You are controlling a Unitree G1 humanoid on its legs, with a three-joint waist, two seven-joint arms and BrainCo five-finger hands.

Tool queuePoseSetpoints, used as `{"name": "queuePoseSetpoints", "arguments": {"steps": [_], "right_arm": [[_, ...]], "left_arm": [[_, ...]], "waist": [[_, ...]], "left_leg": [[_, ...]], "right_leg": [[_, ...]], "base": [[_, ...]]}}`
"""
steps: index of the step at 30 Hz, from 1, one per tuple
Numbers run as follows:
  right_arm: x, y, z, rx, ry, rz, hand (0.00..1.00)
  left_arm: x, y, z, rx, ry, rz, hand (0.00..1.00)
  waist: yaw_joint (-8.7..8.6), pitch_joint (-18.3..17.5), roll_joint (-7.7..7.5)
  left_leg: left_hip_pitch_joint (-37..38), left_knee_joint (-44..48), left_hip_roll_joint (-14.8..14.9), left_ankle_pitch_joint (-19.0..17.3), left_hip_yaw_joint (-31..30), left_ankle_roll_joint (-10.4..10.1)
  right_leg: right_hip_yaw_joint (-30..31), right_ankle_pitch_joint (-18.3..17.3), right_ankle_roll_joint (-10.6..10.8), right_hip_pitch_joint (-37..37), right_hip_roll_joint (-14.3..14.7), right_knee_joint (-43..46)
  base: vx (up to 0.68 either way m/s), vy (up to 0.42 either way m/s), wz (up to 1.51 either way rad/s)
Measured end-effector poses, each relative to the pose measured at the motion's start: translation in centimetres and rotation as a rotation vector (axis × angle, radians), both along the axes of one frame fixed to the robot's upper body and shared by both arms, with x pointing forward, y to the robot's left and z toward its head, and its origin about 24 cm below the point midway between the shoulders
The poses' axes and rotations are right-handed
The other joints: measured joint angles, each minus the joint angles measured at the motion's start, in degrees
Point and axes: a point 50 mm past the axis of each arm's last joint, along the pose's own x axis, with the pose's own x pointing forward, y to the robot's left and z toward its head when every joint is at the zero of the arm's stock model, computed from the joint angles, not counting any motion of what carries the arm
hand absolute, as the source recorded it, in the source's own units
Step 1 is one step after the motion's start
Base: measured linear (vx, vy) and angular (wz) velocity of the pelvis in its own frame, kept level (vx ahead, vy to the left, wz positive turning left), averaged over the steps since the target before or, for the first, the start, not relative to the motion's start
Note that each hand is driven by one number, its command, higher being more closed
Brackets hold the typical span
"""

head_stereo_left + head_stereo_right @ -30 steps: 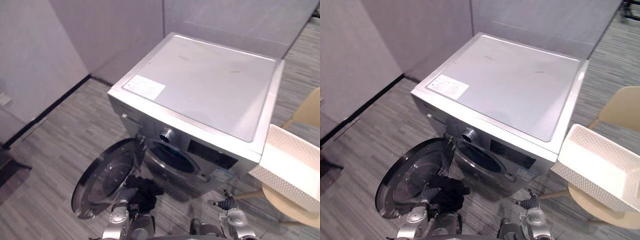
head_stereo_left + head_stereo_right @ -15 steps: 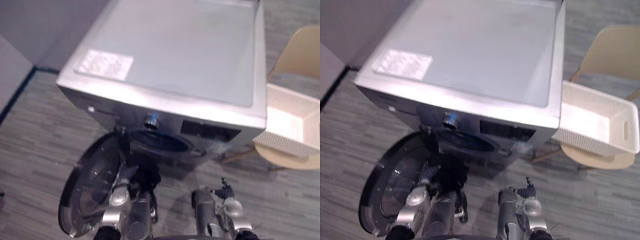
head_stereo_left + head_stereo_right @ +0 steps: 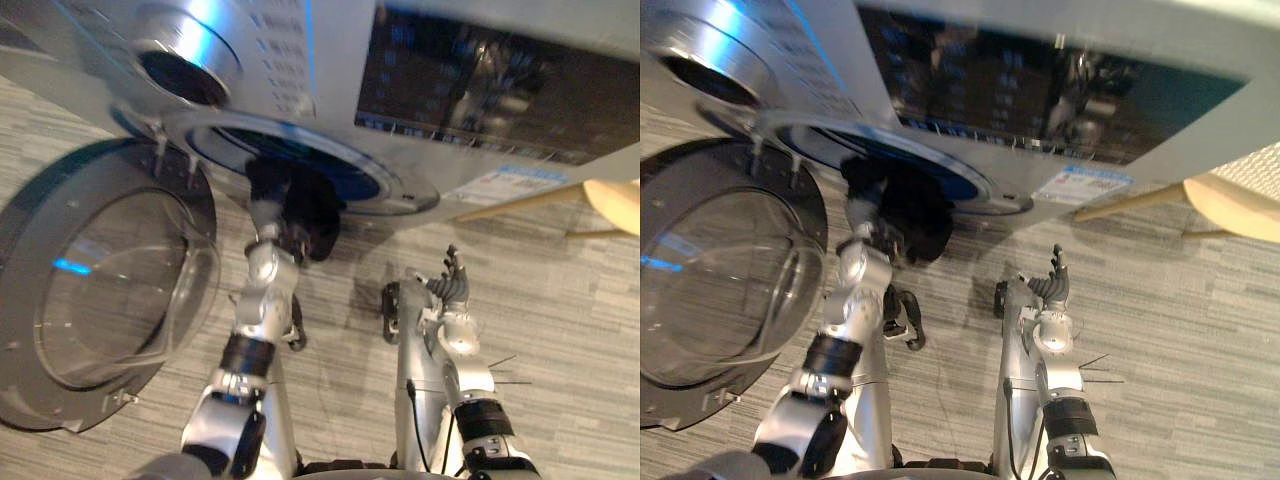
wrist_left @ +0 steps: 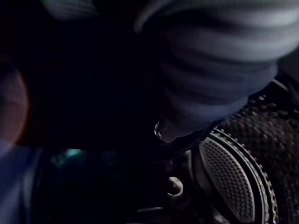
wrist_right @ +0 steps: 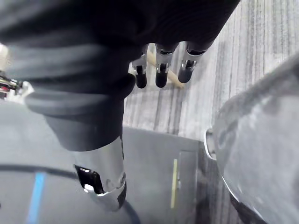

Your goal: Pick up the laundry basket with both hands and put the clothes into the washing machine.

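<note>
**Clothes (image 3: 310, 205) at the washer (image 3: 480, 90)**

My left hand (image 3: 278, 232) reaches up to the washer's opening (image 3: 350, 175). The dark clothes are bunched over it and just ahead of it, at the opening's lower edge. The cloth hides my fingers, so I cannot tell whether they grip. My right hand (image 3: 450, 285) hangs lower and well apart, its fingers loosely straight, holding nothing. The door (image 3: 110, 270) stands wide open on my left hand's outer side.

Risk: part of the bundle droops below the edge. If let go here, it would likely slide to the floor (image 3: 560, 300) rather than into the drum (image 4: 229, 186).
</note>
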Motion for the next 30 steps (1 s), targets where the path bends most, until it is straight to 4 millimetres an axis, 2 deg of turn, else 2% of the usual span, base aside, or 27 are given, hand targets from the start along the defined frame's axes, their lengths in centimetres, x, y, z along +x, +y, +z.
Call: {"name": "queuePoseSetpoints", "arguments": {"steps": [1, 2, 3, 4, 5, 8, 10, 12, 15, 16, 17, 21, 24, 27, 30], "right_arm": [[0.0, 0.0, 0.3, 0.003, -0.020, -0.004, 0.00], [-0.2, -0.1, 0.4, 0.002, -0.030, -0.013, 0.00], [-0.3, -0.2, 0.4, 0.003, -0.034, -0.019, 0.00], [-0.4, -0.1, 0.6, 0.014, -0.043, -0.022, 0.00], [-0.5, 0.1, 0.8, 0.022, -0.058, -0.019, 0.00], [-0.6, 0.4, 1.0, 0.049, -0.081, -0.020, 0.00], [-0.7, 0.6, 1.0, 0.061, -0.093, -0.021, 0.00], [-0.8, 0.8, 1.2, 0.086, -0.117, -0.020, 0.00], [-1.0, 0.8, 1.7, 0.096, -0.154, -0.012, 0.00], [-1.1, 0.8, 1.8, 0.096, -0.160, -0.013, 0.00], [-1.1, 0.7, 1.8, 0.096, -0.166, -0.014, 0.00], [-1.5, 0.5, 2.0, 0.111, -0.190, -0.025, 0.00], [-1.5, 0.5, 2.1, 0.111, -0.192, -0.025, 0.00], [-1.6, 0.2, 2.1, 0.110, -0.196, -0.036, 0.00], [-1.6, 0.0, 2.3, 0.107, -0.206, -0.040, 0.00]], "left_arm": [[0.4, 1.0, 2.9, 0.000, -0.072, 0.042, 1.00], [0.6, 1.4, 5.4, 0.007, -0.135, 0.064, 1.00], [0.7, 1.5, 6.9, 0.011, -0.174, 0.073, 1.00], [0.7, 1.6, 8.7, 0.021, -0.219, 0.078, 1.00], [0.4, 1.3, 11.7, 0.020, -0.290, 0.088, 1.00], [-0.5, 0.5, 16.9, 0.016, -0.423, 0.111, 1.00], [-0.8, 0.2, 18.5, 0.040, -0.451, 0.133, 1.00], [-1.3, -0.1, 21.1, 0.034, -0.478, 0.184, 1.00], [-2.5, 0.0, 23.8, 0.083, -0.548, 0.261, 1.00], [-2.7, 0.0, 24.2, 0.092, -0.560, 0.277, 1.00], [-2.9, -0.1, 24.6, 0.097, -0.571, 0.290, 0.00], [-3.8, -0.3, 25.9, 0.186, -0.638, 0.378, 0.00], [-3.5, -0.8, 26.0, 0.252, -0.639, 0.388, 0.00], [-2.1, -2.0, 24.9, 0.433, -0.604, 0.386, 0.00], [-0.7, -2.6, 22.8, 0.592, -0.548, 0.374, 0.00]], "waist": [[-0.98, 0.0, -0.05], [-1.19, 0.0, -0.15], [-1.36, 0.0, -0.18], [-1.55, 0.0, -0.44], [-1.91, 0.0, -1.14], [-2.77, 0.0, -2.11], [-3.19, -0.1, -3.09], [-3.59, -0.2, -4.37], [-4.35, 0.0, -4.70], [-4.36, 0.0, -4.70], [-4.33, 0.0, -4.70], [-4.25, 0.0, -4.71], [-4.26, 0.0, -4.71], [-4.19, 0.0, -4.71], [-4.07, 0.0, -4.72]], "left_leg": [[-1.9, 1.2, 0.2, 0.0, -0.4, 0.0], [-3.3, 2.0, 0.8, -0.1, -0.5, 0.1], [-4.1, 2.4, 0.9, -0.1, -0.7, 0.1], [-4.8, 2.9, 0.9, -0.1, -0.9, 0.1], [-5.9, 3.5, 1.0, -0.1, -1.1, 0.1], [-8.3, 4.5, 1.3, 0.0, -2.2, 0.1], [-9.8, 4.7, 1.5, 0.0, -2.4, 0.1], [-11.4, 5.1, 1.6, 0.0, -2.5, 0.1], [-12.8, 5.4, 1.8, 0.0, -2.5, 0.1], [-13.0, 5.4, 1.8, 0.0, -2.5, 0.1], [-13.2, 5.4, 1.8, 0.0, -2.5, 0.1], [-14.4, 5.6, 1.8, 0.0, -2.8, 0.1], [-15.2, 6.1, 1.8, 0.0, -3.4, 0.2], [-16.3, 6.4, 1.7, -0.1, -4.1, 0.3], [-16.9, 6.5, 1.5, -0.1, -4.0, 0.3]], "right_leg": [[0.0, 0.0, 0.0, -1.7, 0.4, 0.9], [0.0, 0.0, 0.0, -3.1, 0.8, 1.4], [-0.1, 0.1, 0.0, -3.8, 0.8, 1.7], [-0.2, 0.2, -0.2, -4.5, 0.8, 2.2], [-0.2, 0.2, -0.2, -5.5, 0.9, 2.9], [-1.1, 0.3, -0.4, -7.2, 1.2, 3.1], [-1.2, 0.5, -0.4, -8.5, 1.5, 3.2], [-1.3, 0.6, -0.5, -10.2, 1.5, 3.4], [-1.3, 0.7, -0.5, -11.4, 1.6, 3.3], [-1.3, 0.7, -0.5, -11.6, 1.6, 3.3], [-1.4, 0.7, -0.5, -11.7, 1.6, 3.3], [-1.6, 0.7, -0.5, -12.7, 1.6, 3.3], [-2.1, 0.7, -0.5, -13.0, 1.6, 3.4], [-2.8, 0.7, -0.5, -13.5, 1.3, 3.6], [-2.7, 0.6, -0.5, -14.2, 1.0, 4.2]], "base": [[-0.09, -0.059, -0.09], [-0.08, -0.056, -0.11], [-0.04, -0.038, -0.10], [-0.04, -0.047, -0.01], [-0.02, -0.045, 0.00], [0.01, -0.034, -0.04], [0.03, -0.014, -0.05], [0.04, -0.012, -0.02], [0.04, -0.005, -0.05], [0.03, -0.003, -0.03], [0.03, -0.003, -0.02], [0.02, -0.001, -0.01], [0.00, 0.000, 0.00], [0.00, 0.010, 0.05], [0.01, 0.002, 0.05]]}}
